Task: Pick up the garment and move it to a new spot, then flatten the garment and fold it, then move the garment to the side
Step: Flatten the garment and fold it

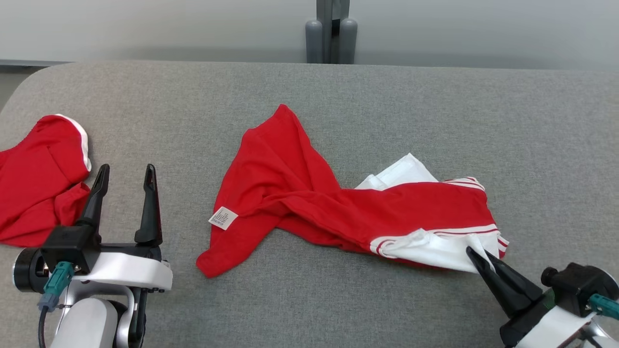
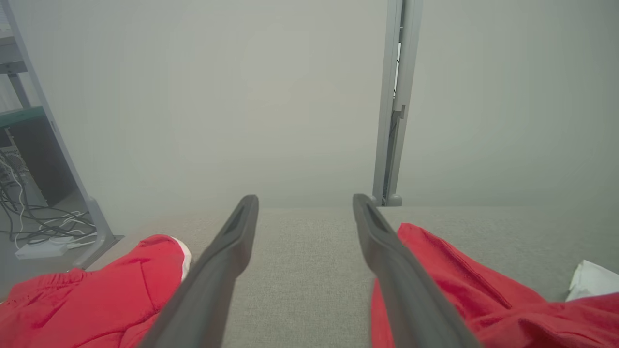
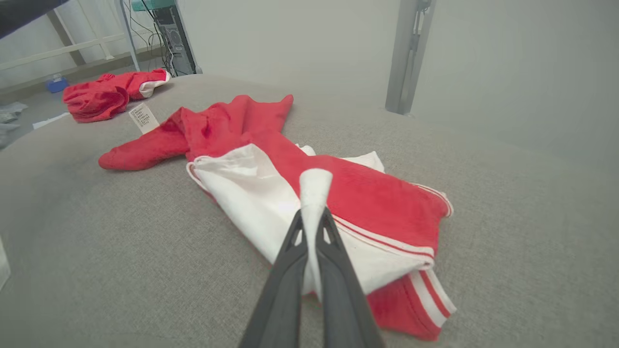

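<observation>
A red garment (image 1: 309, 203) with white panels and striped trim lies crumpled across the middle of the grey table (image 1: 338, 96), a white label showing near its left fold. My right gripper (image 1: 476, 256) is shut on a white fold of the garment (image 3: 271, 193) at its near right corner; that fold sticks up between the fingers in the right wrist view. My left gripper (image 1: 125, 171) stands open at the lower left, apart from the garment (image 2: 474, 295), with bare table between its fingers (image 2: 227, 261).
A second red cloth (image 1: 38, 179) with white trim lies bunched at the table's left edge, just left of my left gripper. A grey post (image 1: 331, 34) stands behind the table's far edge. Shelving and cables (image 2: 34, 222) are off to the left.
</observation>
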